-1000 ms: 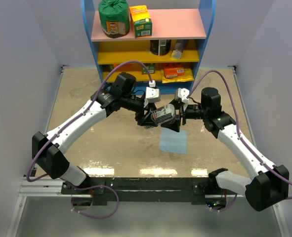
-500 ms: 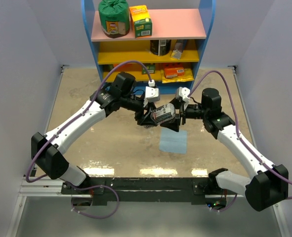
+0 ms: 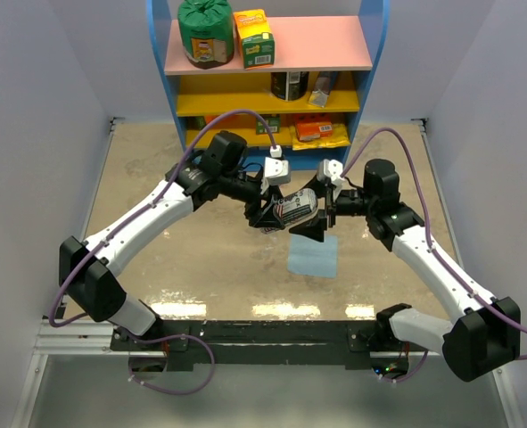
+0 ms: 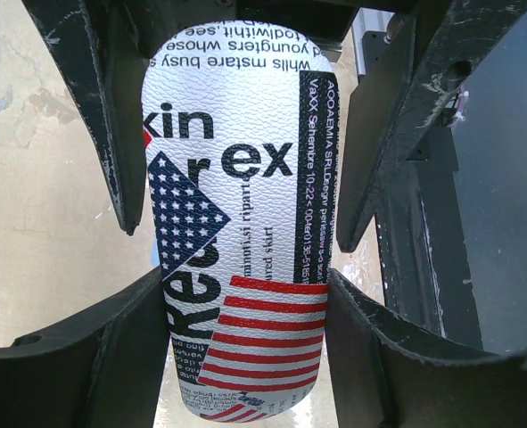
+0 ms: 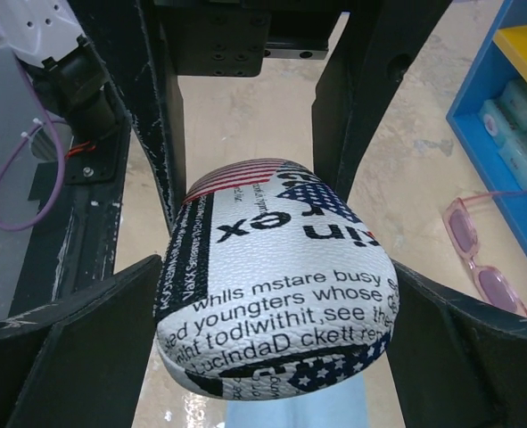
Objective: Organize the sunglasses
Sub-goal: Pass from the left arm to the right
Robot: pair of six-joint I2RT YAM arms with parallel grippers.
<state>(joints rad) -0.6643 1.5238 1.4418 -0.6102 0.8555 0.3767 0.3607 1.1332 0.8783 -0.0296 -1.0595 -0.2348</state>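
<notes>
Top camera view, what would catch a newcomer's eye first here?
The flag-print pouch, gripped by the left gripper, with the right gripper open around it, above the middle of the table. Below it a light blue cloth lies flat, and the right wrist view shows the pink sunglasses on the table by the foot of the blue shelf unit.

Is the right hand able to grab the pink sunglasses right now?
Probably not yet. The right hand is open around the pouch, which the left hand grips, so it would have to back off first. The sunglasses lie uncovered on the table by the blue shelf.
</notes>
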